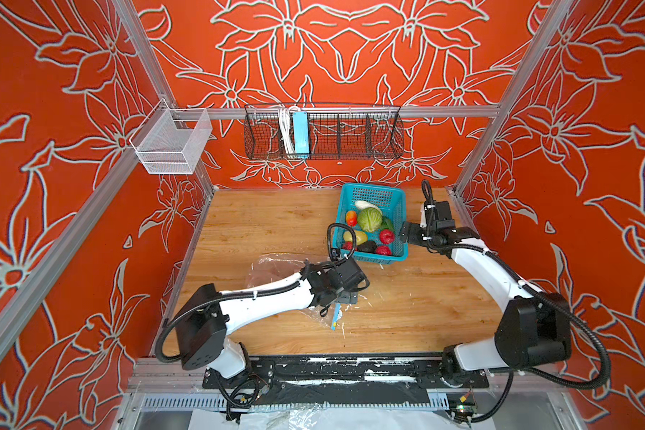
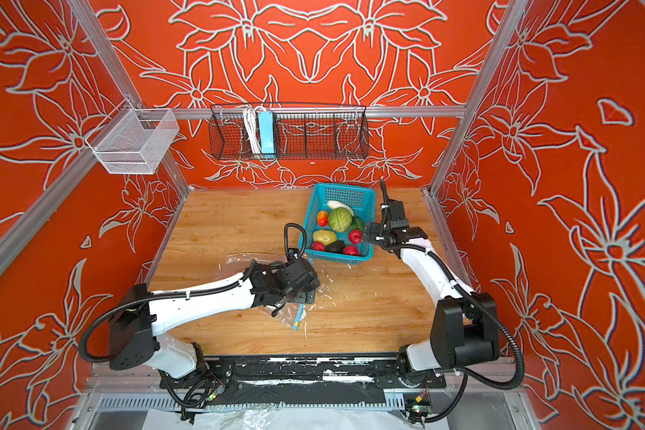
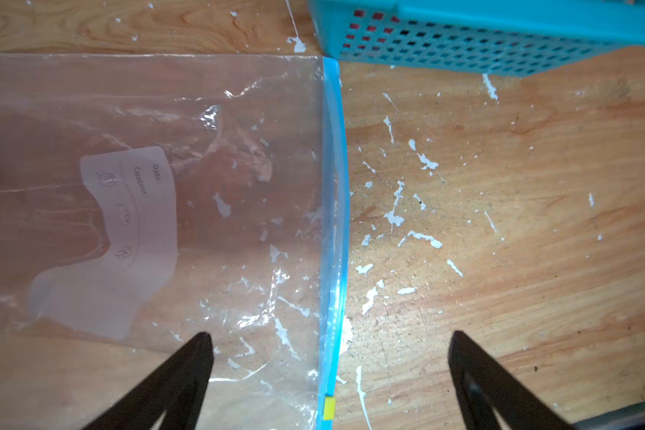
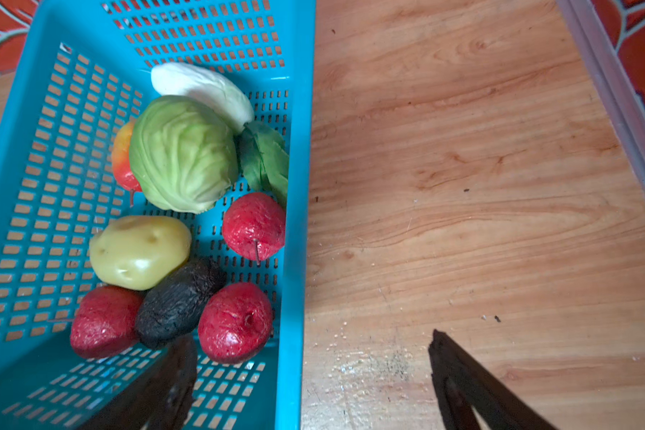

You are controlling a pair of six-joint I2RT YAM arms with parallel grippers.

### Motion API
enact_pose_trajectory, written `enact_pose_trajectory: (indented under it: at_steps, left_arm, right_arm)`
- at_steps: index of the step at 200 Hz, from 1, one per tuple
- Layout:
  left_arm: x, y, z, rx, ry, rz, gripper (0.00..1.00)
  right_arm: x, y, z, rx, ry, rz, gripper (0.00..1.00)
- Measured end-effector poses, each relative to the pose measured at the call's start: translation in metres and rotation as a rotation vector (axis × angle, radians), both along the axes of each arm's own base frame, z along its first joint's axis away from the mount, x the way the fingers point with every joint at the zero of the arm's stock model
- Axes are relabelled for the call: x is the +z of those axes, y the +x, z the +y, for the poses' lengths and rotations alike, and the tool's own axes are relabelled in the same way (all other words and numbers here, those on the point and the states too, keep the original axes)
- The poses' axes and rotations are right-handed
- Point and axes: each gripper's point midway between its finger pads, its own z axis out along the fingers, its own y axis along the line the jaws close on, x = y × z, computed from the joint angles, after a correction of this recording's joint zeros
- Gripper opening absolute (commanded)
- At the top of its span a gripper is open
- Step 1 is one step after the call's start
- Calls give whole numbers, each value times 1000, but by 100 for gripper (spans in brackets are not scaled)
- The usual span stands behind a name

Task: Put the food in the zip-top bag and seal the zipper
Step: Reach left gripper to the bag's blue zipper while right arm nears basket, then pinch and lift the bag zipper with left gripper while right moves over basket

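Left fingers [image 3: 179, 379], spread, hover astride the zipper [image 3: 334, 208] — its length runs between them. Right fingers [image 4: 462, 376], spread too, hang nearest the food [image 4: 181, 152].

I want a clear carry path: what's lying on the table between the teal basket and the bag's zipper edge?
Only bare wooden table with white flecks separates basket and zipper; the left wrist view shows it.

free: tabletop [image 1: 261, 223] far-left corner, near-right corner | obstacles: teal basket [image 1: 373, 193] by far edge; zip-top bag [image 1: 272, 264] toward left edge
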Motion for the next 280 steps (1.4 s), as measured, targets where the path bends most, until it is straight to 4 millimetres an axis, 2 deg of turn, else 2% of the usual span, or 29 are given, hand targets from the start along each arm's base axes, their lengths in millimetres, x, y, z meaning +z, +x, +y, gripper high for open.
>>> enact_pose_trajectory:
  at_steps: [25, 62, 102, 115, 140, 219, 242, 280]
  left_arm:
    - [-12, 1, -13, -26, 49, 27, 100]
    - [-33, -2, -11, -26, 114, 67, 96]
    - [-50, -1, -9, -21, 185, 98, 88]
    - [-58, 1, -12, -20, 204, 110, 82]
    - [-70, 1, -13, -21, 238, 130, 82]
    - [-73, 7, -7, 13, 325, 132, 79]
    - [-73, 9, -2, 24, 365, 125, 71]
    - [-78, 11, 3, 31, 415, 128, 66]
  right_arm:
    - [9, -5, 0, 4, 5, -15, 98]
    - [26, -9, 0, 5, 11, -59, 98]
    - [28, -9, 2, 14, 21, -62, 98]
    - [28, -10, 3, 20, 27, -61, 98]
    - [28, -10, 5, 27, 35, -62, 98]
    - [31, -14, 8, 42, 53, -74, 98]
    - [29, -16, 9, 47, 59, -68, 98]
    - [26, -17, 11, 55, 70, -60, 98]
